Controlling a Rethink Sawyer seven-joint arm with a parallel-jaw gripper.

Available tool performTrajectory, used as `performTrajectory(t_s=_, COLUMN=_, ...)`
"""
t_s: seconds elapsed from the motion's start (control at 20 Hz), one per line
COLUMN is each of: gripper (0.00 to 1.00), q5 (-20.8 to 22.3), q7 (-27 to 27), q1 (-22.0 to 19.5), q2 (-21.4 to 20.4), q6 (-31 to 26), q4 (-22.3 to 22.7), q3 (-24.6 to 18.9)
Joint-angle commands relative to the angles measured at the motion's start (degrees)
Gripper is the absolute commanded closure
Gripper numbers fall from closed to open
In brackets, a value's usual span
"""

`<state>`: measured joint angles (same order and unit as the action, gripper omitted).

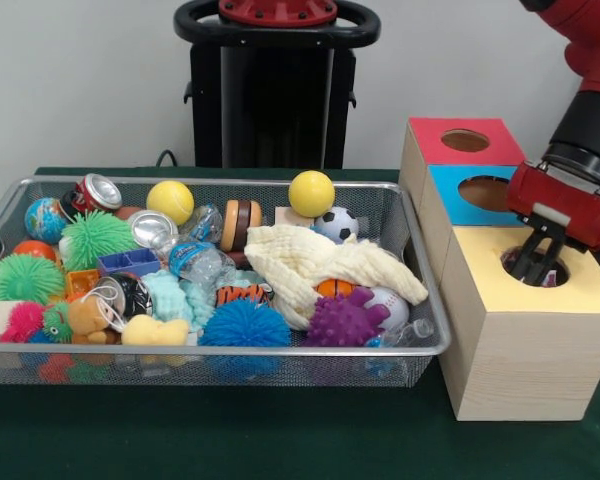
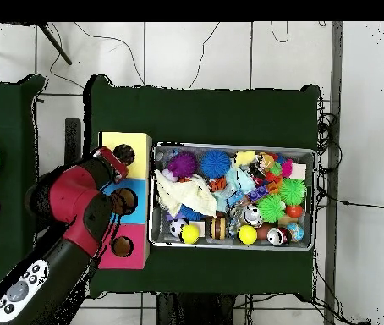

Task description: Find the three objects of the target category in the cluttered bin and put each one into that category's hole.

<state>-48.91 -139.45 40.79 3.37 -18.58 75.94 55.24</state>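
the gripper (image 1: 536, 262) hangs over the round hole (image 1: 536, 268) in the yellow-topped box (image 1: 520, 345), with its dark fingertips reaching down into the opening; whether the fingers are apart or together, or hold anything, cannot be told from either view. the red and black arm (image 2: 73, 212) crosses the row of boxes in the overhead view and hides part of them. three wooden boxes stand in a line, touching one another, just beside the short end of the wire mesh bin (image 1: 425, 345): the yellow-topped box, a blue-topped box (image 1: 455, 197) and a red-topped box (image 1: 442, 142), each with one round hole in its top. the bin sits on a dark green table cover (image 1: 280, 440) and is crowded with small items. a cream cloth (image 1: 315, 262) lies crumpled toward the end of the bin nearest the boxes, partly covering an orange ball (image 1: 335, 288). just beside the cloth are a purple spiky ball (image 1: 342, 322), a white baseball (image 1: 390, 305) and a blue spiky ball (image 1: 245, 325). two yellow balls (image 1: 311, 192) rest along the far wall of the bin, with a small soccer ball (image 1: 337, 223) near one of them. green spiky balls (image 1: 95, 237), a globe ball (image 1: 45, 217), a crushed can (image 1: 95, 192) and a clear plastic bottle (image 1: 195, 262) fill the other end.
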Motion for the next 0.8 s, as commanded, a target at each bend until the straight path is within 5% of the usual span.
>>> performTrajectory(t_s=0.05, gripper=1.0, q5=-0.1, q7=-15.42, q1=-1.59, q2=-0.17, q6=-7.77, q4=-0.43, q3=-2.47)
performTrajectory(t_s=0.8, gripper=1.0, q5=-2.01, q7=-11.78, q1=-5.78, q2=-7.04, q6=-3.83, q4=1.05, q3=-13.59)
